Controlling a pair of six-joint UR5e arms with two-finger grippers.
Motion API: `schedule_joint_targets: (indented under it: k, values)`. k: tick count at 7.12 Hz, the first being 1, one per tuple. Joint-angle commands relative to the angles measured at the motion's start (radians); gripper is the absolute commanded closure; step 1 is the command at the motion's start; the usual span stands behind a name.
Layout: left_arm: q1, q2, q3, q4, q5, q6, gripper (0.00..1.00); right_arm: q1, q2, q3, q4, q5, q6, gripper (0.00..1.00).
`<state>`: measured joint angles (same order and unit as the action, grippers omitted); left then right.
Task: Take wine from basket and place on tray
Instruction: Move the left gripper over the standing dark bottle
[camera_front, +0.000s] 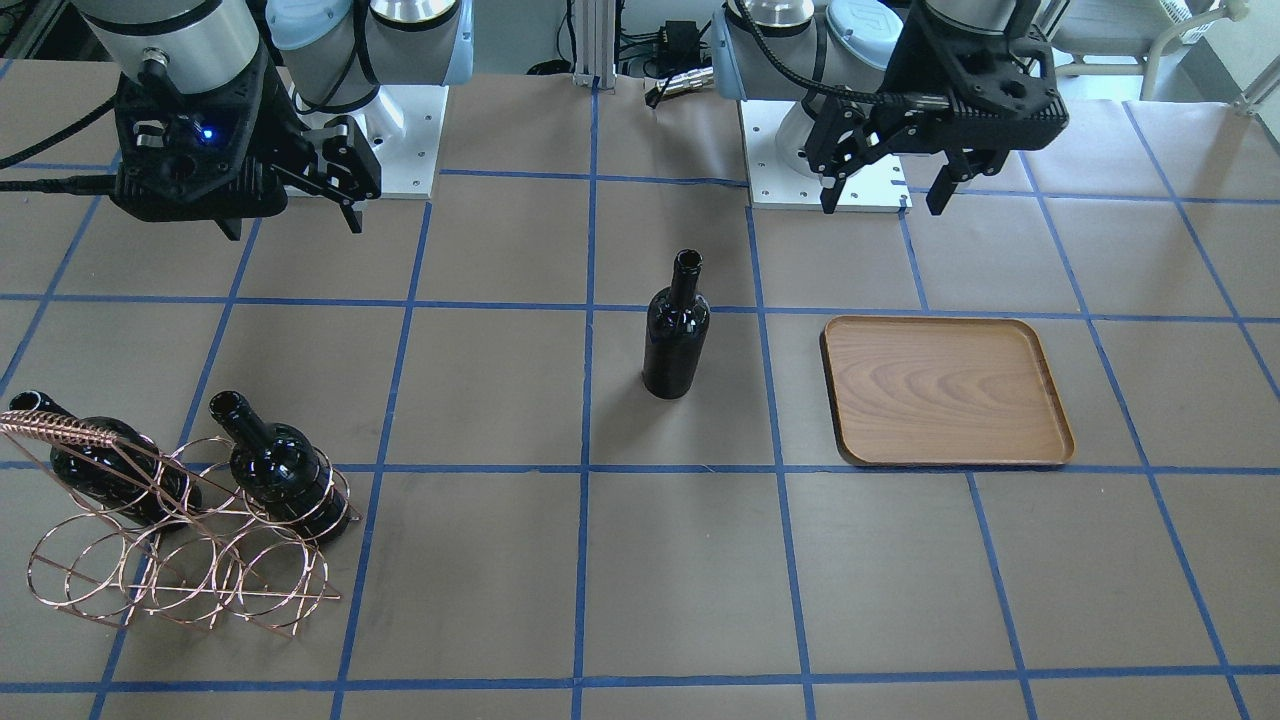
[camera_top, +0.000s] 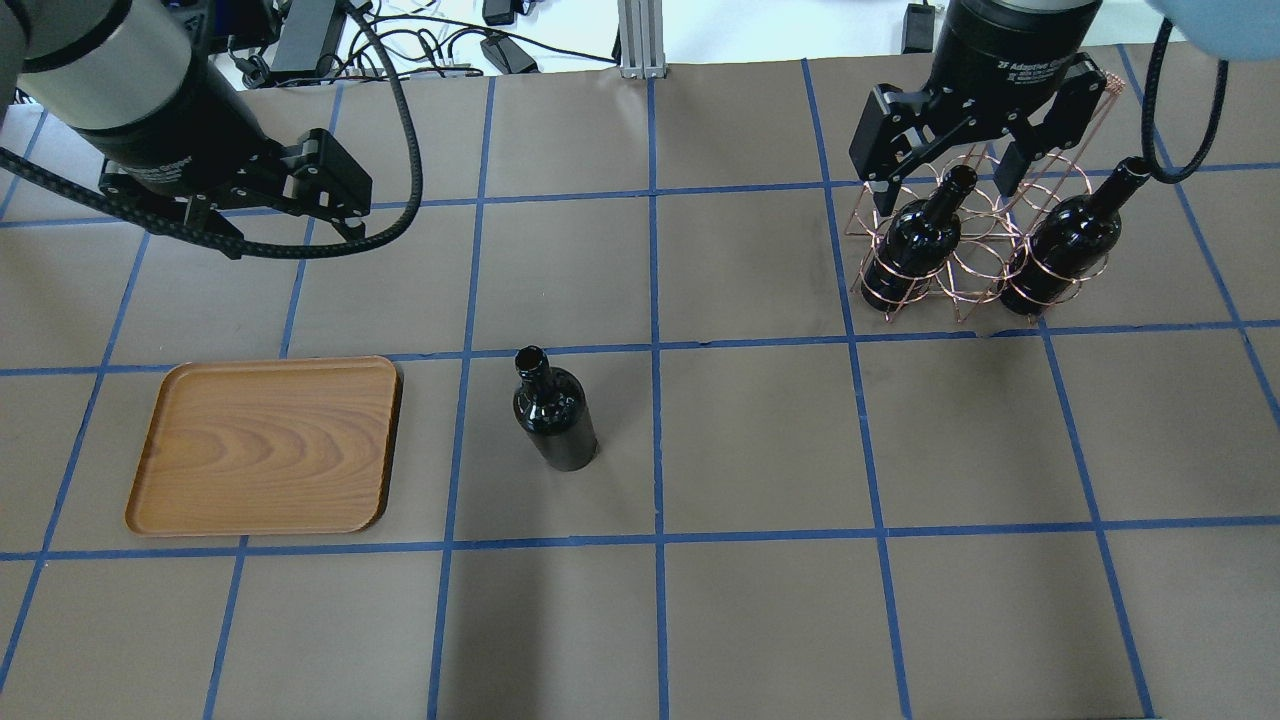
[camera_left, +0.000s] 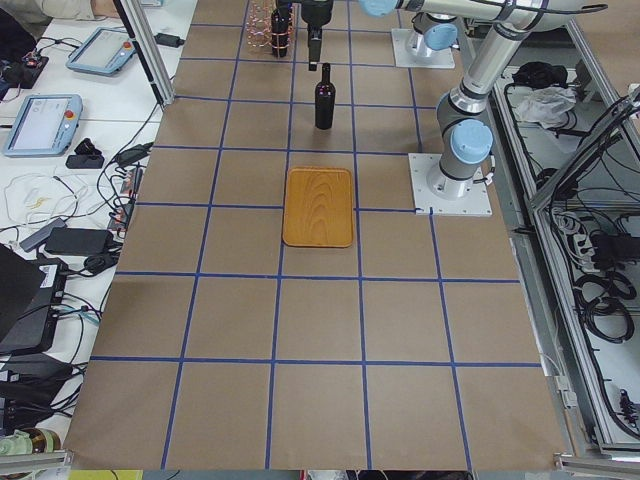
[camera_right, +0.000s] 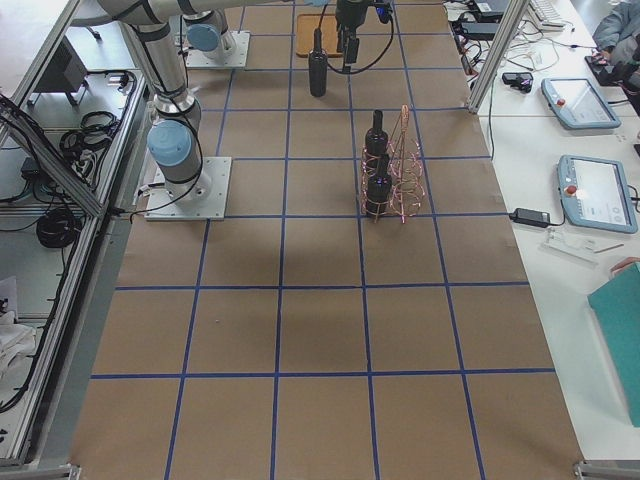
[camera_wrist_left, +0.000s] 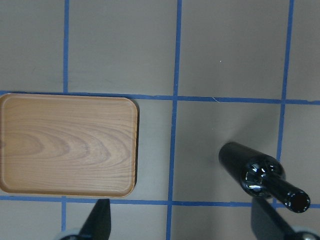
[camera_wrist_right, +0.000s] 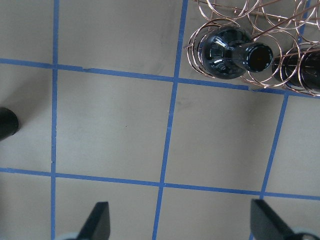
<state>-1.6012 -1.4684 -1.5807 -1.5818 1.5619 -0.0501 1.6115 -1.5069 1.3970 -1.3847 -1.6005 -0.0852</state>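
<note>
Wine (camera_front: 676, 335) stands upright between basket (camera_front: 65, 431) and tray (camera_front: 945, 390).

I'm working in a robotics lab: paper-covered surface (camera_left: 320, 410) gridded in blue tape (camera_left: 300, 277), teach pendants (camera_left: 40, 122) on the side bench (camera_left: 75, 195), cables (camera_left: 600, 290) trailing beside me.

One wine bottle (camera_top: 555, 415) stands between the tray (camera_top: 265, 445) and the basket (camera_top: 975, 262). Two other bottles (camera_top: 915, 240) sit in the basket, seemingly upright.
</note>
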Motion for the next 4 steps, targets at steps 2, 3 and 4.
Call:
schedule_joint_targets:
  k: [2, 3, 4]
  values:
    - [-0.152, -0.027, -0.021, 0.034, -0.008, -0.086, 0.0, -0.007, -0.001, 0.007, -0.019, -0.001, -0.01, 0.0]
    - [-0.172, -0.039, -0.031, 0.043, -0.009, -0.103, 0.0, -0.005, -0.001, 0.007, -0.02, -0.001, -0.01, 0.0]
    - [-0.195, -0.058, -0.05, 0.095, -0.011, -0.114, 0.0, -0.005, -0.001, 0.007, -0.022, -0.001, -0.01, 0.0]
